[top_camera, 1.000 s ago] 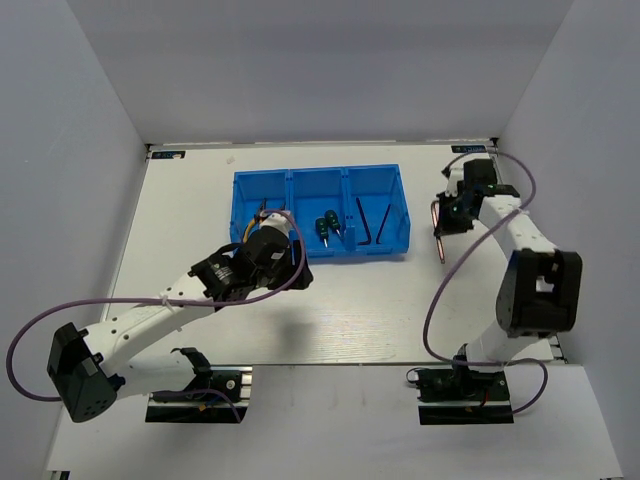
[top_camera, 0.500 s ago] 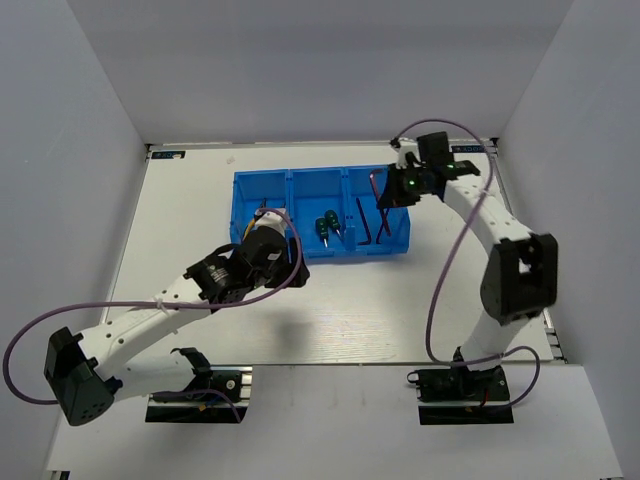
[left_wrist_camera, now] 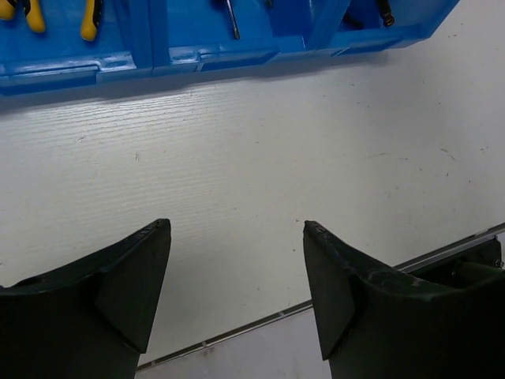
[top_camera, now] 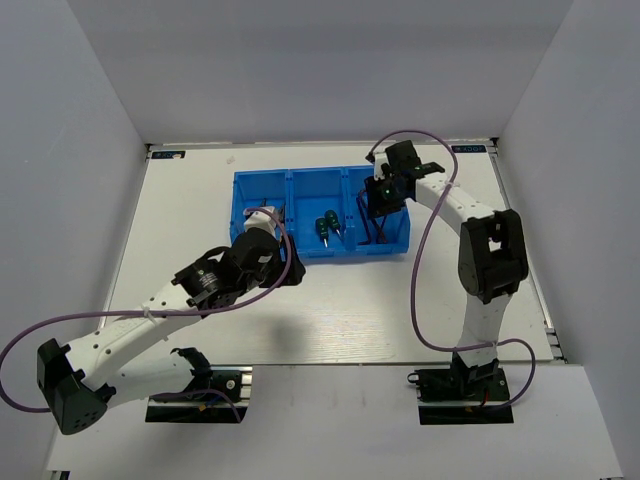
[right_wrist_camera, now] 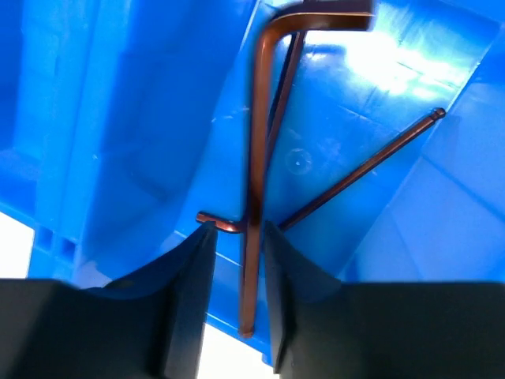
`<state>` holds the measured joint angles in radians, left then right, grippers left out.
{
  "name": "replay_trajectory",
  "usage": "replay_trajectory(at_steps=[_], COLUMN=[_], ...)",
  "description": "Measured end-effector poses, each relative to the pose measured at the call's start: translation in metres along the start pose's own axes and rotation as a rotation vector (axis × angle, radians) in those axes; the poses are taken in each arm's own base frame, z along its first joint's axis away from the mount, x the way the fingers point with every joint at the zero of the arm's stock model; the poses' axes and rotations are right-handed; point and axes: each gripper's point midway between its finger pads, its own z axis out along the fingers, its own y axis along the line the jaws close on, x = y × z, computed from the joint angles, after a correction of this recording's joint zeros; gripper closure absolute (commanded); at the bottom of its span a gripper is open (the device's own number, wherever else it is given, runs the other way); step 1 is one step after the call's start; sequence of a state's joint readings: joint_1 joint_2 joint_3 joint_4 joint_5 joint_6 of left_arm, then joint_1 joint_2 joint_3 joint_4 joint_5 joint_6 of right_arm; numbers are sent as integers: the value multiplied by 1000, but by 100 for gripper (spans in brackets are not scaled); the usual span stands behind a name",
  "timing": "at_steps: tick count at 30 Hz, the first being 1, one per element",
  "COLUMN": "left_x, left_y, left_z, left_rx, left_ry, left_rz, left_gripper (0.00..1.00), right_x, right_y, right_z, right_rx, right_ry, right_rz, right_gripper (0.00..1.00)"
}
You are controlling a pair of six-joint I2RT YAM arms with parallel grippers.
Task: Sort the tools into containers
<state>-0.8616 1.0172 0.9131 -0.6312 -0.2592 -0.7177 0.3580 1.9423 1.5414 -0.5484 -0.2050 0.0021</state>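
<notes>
On the desk (top_camera: 350, 310), the blue tray (top_camera: 300, 172) sat toward the far side. The left gripper (left_wrist_camera: 237, 229) hovered before it, jaws spread and empty. The right gripper (right_wrist_camera: 237, 225) had let go of a hex key (right_wrist_camera: 254, 142) over the right compartment. Stiff, light and probably slick, it had been gripped low on its long shank, which ran straight out from the jaws, bend farthest.

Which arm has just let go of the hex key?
Right: the right pincer has let go of a hex key above the tray's right compartment, where another hex key lies. The left pincer is open, outside it.
</notes>
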Motion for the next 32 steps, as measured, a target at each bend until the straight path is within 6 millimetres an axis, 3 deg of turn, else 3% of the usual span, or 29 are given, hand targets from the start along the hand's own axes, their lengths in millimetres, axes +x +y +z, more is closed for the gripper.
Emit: replay_trajectory(at_steps=[5,9,10,11,13,14,17,21,29,32], left_x=[0,-1,-1,-1,-2,-3,-5,-7,-10,-12], left_y=[1,2,2,2,2,1,0,-1,-4,-5], left_z=[0,0,0,0,1,1,1,1,-1,-2], left_rx=[-8,-13,-13,-13,-11,-9,-5,1,18,22], left_ry=[-2,-7,-7,-8,-12,-15,-22,-29,-44,-50], left_rz=[-4,-3,-2,-2,-4,-3,-5,-4,1,9], left_gripper=[15,5,0,0,0,0,0,0,0,0], right_x=[-1,-10,-14,-18,-28,-32,-34,-2,86,107], right_y=[4,8,11,13,22,26,40,50,29,23], right_z=[-1,-16,-24,-33,-58,-71,-114,-158,-158,-160], right_rx=[-10,-12,-13,-15,-26,-34,-48,-34,81,112], right_ry=[-5,-39,-57,-76,-127,-156,-239,-298,-184,-165], right_rz=[-15,-22,-28,-35,-58,-73,-109,-108,-35,-25], right_gripper=[53,46,43,31,20,10,10,10,10,10])
